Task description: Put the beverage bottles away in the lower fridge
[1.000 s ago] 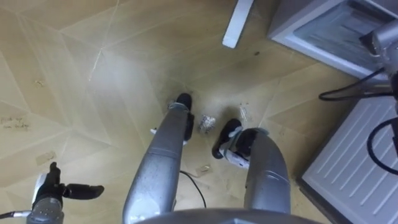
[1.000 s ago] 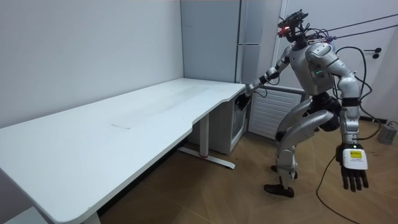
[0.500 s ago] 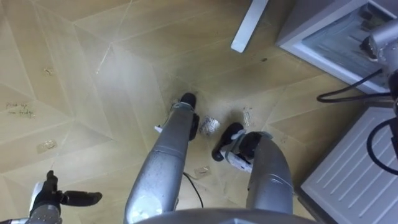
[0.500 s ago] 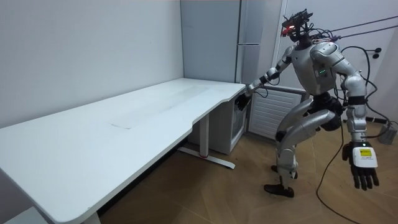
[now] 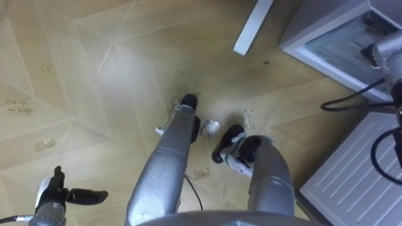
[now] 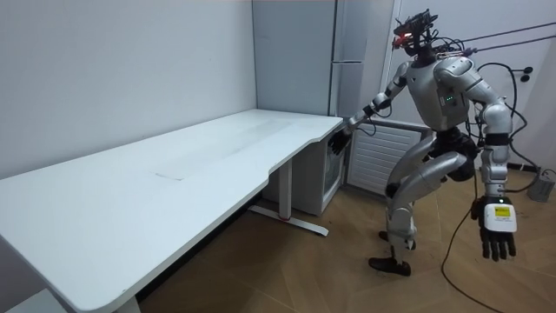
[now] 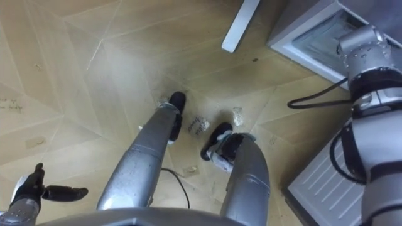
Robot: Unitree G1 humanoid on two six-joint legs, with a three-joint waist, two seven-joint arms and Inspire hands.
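The left hand (image 5: 56, 194) hangs low over the pale wooden floor (image 5: 94, 75), spread flat and empty. The right hand (image 6: 340, 141) reaches toward the foot of the tall grey fridge (image 6: 347, 52), just past the corner of the white surface (image 6: 174, 174); it grips nothing. The task looks barely begun. Where the drinks are, and which way they lie, I cannot tell.

**poster1:** What's the room like?

**poster2:** Simple enough. Long white table (image 6: 174, 165) beside a plain pale wall (image 6: 104, 61), wooden floor (image 5: 81, 75) in angled panels, the table's white foot (image 5: 253, 26) resting on it.
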